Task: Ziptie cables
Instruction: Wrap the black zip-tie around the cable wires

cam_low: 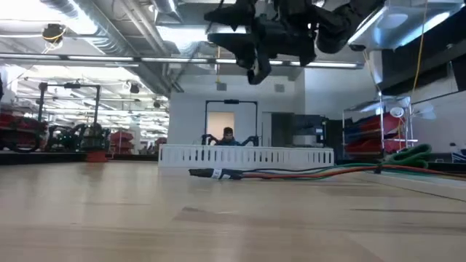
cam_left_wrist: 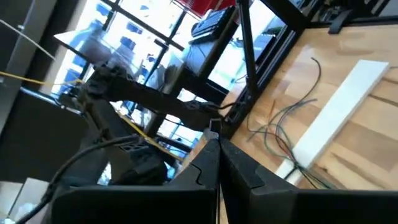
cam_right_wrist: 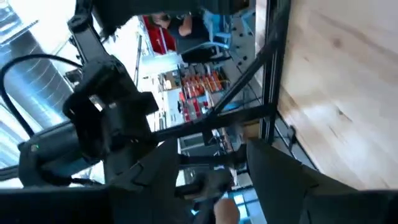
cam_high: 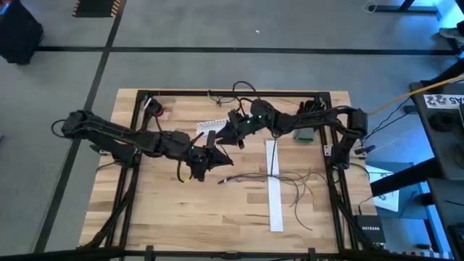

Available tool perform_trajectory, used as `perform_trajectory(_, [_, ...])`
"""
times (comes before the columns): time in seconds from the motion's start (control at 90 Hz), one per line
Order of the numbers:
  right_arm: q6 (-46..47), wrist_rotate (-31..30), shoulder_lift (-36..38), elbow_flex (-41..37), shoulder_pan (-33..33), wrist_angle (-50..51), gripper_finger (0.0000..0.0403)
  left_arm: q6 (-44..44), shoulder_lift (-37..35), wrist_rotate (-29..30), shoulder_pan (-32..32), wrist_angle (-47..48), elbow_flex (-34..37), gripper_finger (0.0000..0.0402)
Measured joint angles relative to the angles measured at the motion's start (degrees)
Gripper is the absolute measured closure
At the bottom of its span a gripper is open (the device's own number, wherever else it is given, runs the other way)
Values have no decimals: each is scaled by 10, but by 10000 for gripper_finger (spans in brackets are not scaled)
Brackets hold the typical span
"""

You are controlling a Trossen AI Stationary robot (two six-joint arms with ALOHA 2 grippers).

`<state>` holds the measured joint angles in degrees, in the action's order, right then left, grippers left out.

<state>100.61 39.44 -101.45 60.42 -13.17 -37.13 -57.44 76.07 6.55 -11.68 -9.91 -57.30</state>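
We judge the ziptie step done: the thin greenish and dark cables (cam_high: 293,187) lie tied together on the wooden desk (cam_high: 159,210), left jaws closed, right jaws open and empty, so they can stay as they lie.

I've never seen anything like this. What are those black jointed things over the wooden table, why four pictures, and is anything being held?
They are two robot arms, each ending in a two-finger gripper. One picture looks down from above, one looks level across the table top, and one comes from a camera on each wrist. From above, the left gripper and right gripper meet near the table's middle, raised above it. On the wood lie a white strip and the cables, a tied bunch of thin wires. The left fingers look shut; whether they hold something cannot be told. The right gripper holds nothing.
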Motion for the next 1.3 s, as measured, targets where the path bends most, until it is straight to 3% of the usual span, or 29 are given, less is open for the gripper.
perform_trajectory(0.244, [1,9,-10,0,21,36,219,-3,1,0,7,0,0,401])
perform_trajectory(0.622, [12,-2,-24,-1,39,5,222,2,10,-7,7,-1,0,401])
perform_trajectory(0.733, [5,-33,-26,-1,48,-12,245,3,10,-7,7,0,0,401])
perform_trajectory(0.878, [-10,-64,-27,-1,51,-22,307,18,10,-7,7,0,0,401])
perform_trajectory(1.056, [-91,-91,-27,-1,49,-18,393,37,10,-6,6,-1,0,401])
perform_trajectory(1.3, [-341,-182,-27,-1,49,-26,401,146,10,4,3,1,0,401])
